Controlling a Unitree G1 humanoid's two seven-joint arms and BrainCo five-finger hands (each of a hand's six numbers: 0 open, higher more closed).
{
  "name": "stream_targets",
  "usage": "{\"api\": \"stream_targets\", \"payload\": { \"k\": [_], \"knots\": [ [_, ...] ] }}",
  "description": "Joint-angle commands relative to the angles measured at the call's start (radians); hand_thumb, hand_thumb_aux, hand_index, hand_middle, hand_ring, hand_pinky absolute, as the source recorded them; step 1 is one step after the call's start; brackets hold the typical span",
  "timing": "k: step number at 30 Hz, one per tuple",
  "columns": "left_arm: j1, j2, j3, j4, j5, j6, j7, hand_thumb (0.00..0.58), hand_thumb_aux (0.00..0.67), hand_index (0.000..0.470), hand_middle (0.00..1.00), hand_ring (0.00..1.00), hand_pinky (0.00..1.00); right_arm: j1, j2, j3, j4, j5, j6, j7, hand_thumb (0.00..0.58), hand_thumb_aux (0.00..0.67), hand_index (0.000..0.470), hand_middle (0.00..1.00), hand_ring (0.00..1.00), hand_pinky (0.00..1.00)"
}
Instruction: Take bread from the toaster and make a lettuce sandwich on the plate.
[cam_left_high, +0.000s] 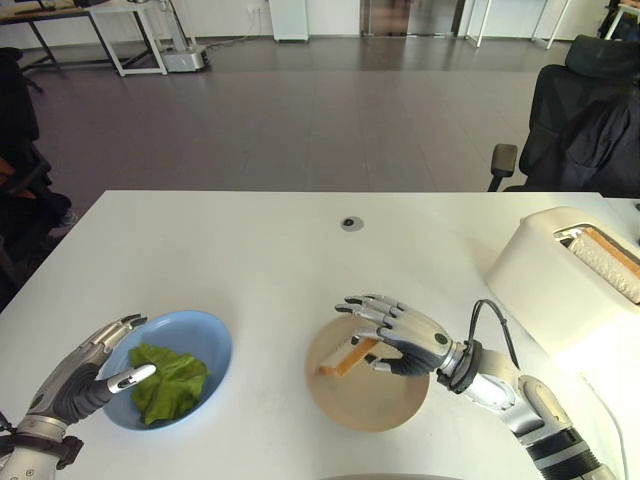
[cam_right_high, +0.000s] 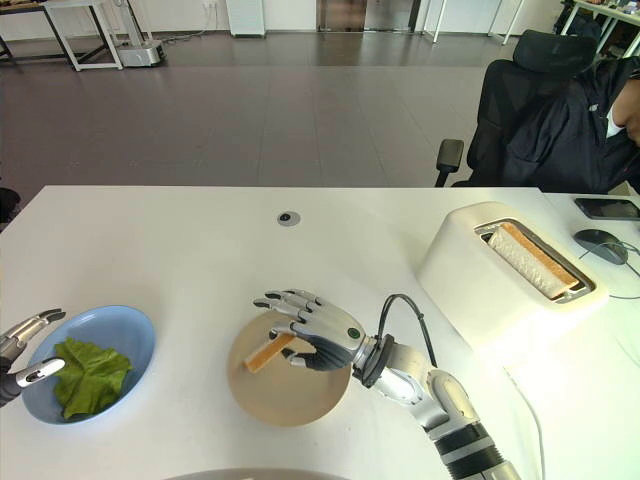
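The right hand (cam_left_high: 405, 335) hangs low over the round tan plate (cam_left_high: 372, 405), its forearm coming in from the lower right with the wrist roughly level and the palm turned down and to the left. Its fingers are stretched out, only lightly bent, with the thumb tucked beneath. Between them it pinches one end of a slice of white bread (cam_left_high: 348, 358). The slice slants down from the fingers, its free end low over the left part of the plate; whether that end touches the plate cannot be told.

To the right of this hand and further from the robot stands the white toaster (cam_right_high: 470, 270), with a second slice of bread (cam_right_high: 535, 260) upright in its slot.

The left hand (cam_left_high: 95, 370) hovers at the left side of the blue bowl (cam_left_high: 205, 330), well to the left of the right hand. Its fingers are spread nearly straight and grasp nothing, and the thumb points in over the green lettuce leaf (cam_left_high: 170, 385) lying in the bowl. Everything sits on the white table (cam_left_high: 250, 250).
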Motion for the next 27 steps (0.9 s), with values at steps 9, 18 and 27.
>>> {"api": "stream_targets", "payload": {
  "k": [9,18,27],
  "knots": [
    [0.020,0.088,0.003,0.089,0.025,-0.059,-0.045,0.000,0.000,0.000,0.00,0.00,0.00,0.080,-0.164,-0.029,-0.098,0.087,-0.020,0.072,0.000,0.000,0.000,0.00,0.00,0.00],
    [-0.176,0.135,-0.216,0.218,0.366,-0.017,0.140,0.379,0.276,0.194,0.00,0.00,0.00,0.118,-0.128,-0.010,-0.150,0.105,0.018,0.094,0.000,0.000,0.000,0.00,0.00,0.00],
    [-0.177,0.173,-0.272,0.250,0.391,-0.010,0.227,0.571,0.586,0.411,0.00,0.00,0.00,0.125,-0.120,-0.004,-0.169,0.107,0.028,0.101,0.000,0.000,0.000,0.00,0.00,0.00]
  ]
}}
